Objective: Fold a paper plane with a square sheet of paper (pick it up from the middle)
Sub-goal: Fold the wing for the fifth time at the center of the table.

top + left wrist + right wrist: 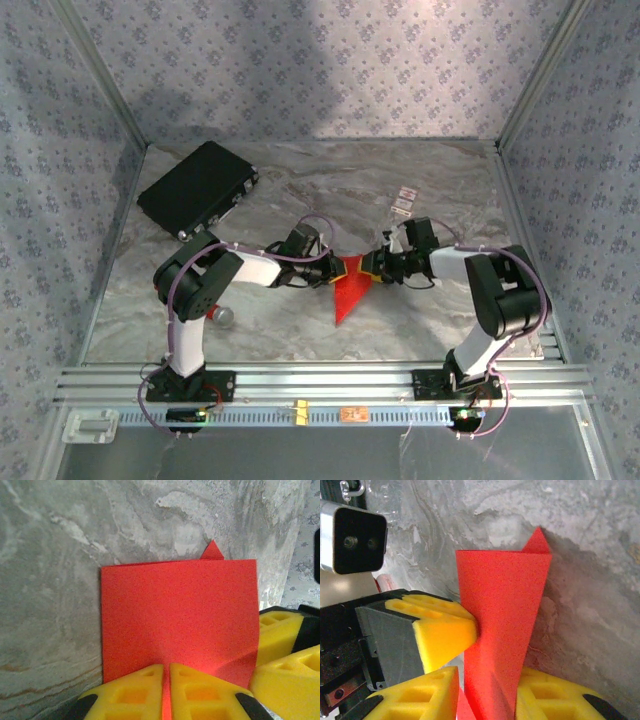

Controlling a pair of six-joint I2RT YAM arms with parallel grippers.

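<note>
The folded red paper (348, 295) is a slim pointed shape held off the marble table between both grippers, its tip pointing toward the near edge. In the left wrist view the paper (180, 615) is a flat red panel with a small tip showing behind its far edge. My left gripper (166, 666) is shut on the panel's near edge, only a thin red strip between its yellow fingers. My right gripper (487, 680) stands partly open, and the paper (505, 610) passes through the gap. The left gripper's finger (445, 630) presses the paper's side there.
A black case (197, 188) lies at the back left. A small red cylinder with a grey end (218, 316) rests beside the left arm's base. Small labels (402, 202) lie at the back right. An aluminium rail (320, 380) runs along the near edge.
</note>
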